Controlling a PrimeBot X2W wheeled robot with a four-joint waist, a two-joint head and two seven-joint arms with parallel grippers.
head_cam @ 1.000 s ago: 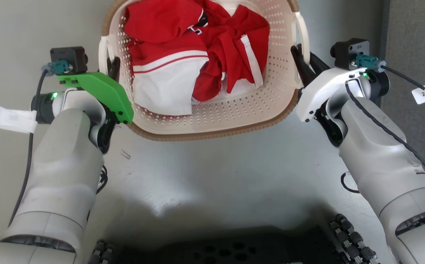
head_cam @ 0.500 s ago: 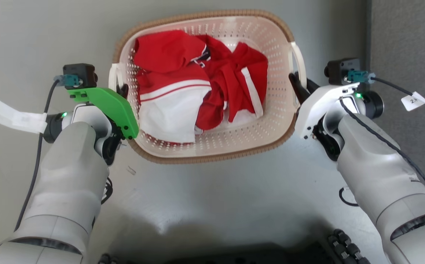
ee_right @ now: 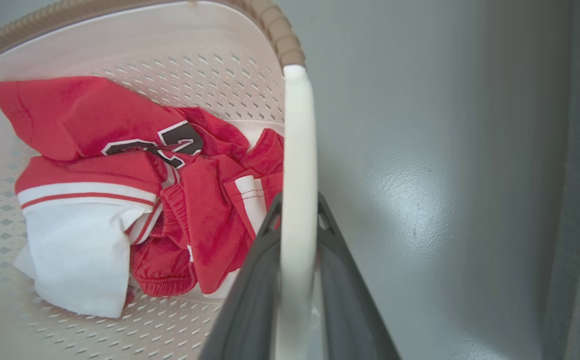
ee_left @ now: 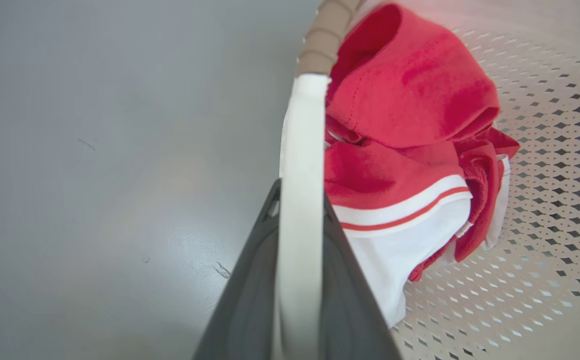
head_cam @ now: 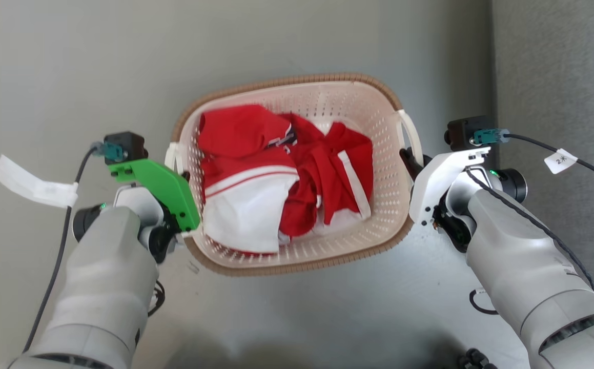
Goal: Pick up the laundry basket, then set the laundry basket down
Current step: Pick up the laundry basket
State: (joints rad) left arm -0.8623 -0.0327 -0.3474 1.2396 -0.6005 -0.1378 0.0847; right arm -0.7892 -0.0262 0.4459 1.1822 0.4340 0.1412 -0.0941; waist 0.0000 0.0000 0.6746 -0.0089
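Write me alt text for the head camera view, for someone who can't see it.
Seen from above, a cream laundry basket with a brown rim holds crumpled red and white clothes. The left gripper and right gripper each clamp a white side handle, over a grey floor.

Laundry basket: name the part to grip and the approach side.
Take the laundry basket by its side handles, left handle and right handle, one gripper from each side. They are thin loops off the rim, narrow enough to clamp, as the left gripper and right gripper show; opposite holds should keep it level.
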